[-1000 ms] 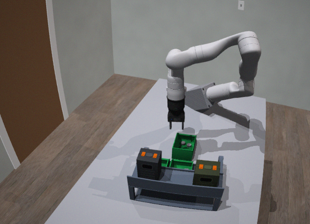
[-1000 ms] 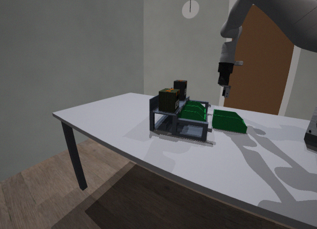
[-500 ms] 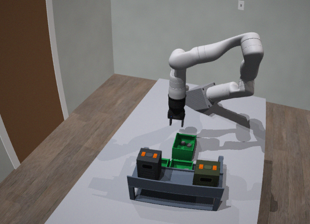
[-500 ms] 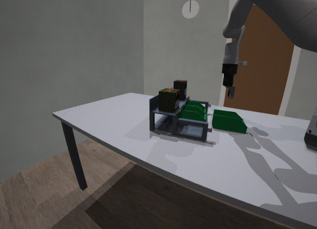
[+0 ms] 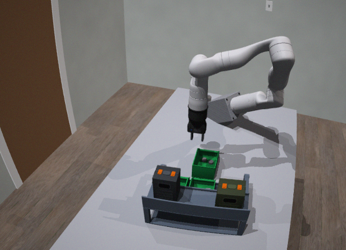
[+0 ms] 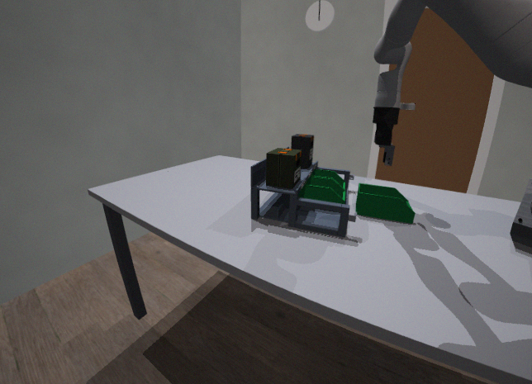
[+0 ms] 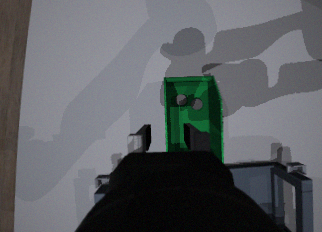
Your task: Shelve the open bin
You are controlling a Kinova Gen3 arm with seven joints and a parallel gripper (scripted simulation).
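On the table [image 5: 121, 204], just in front of the shelf [image 5: 196, 209], sits the green bin [image 5: 205, 163], flat and outside the row. It is an open-topped tray with straight walls and one low sloping end, seen in the exterior view pointing away from the shelf. Two small grey parts [image 5: 207, 160] lie inside it. Two more green bins [image 5: 199, 183] stand side by side on the shelf. On the board above them are two boxes with orange tabs, a black one [image 5: 166, 183] and an olive one [image 5: 230, 192], one at each end. The arm [image 5: 236, 56] loops up from its base [image 5: 222, 110] and bends over, its wrist pointing straight down. The gripper [image 5: 196, 137] hangs well above the bin, nearer the base, touching nothing. Its fingers stand fairly wide, partway through closing, with only air between them.
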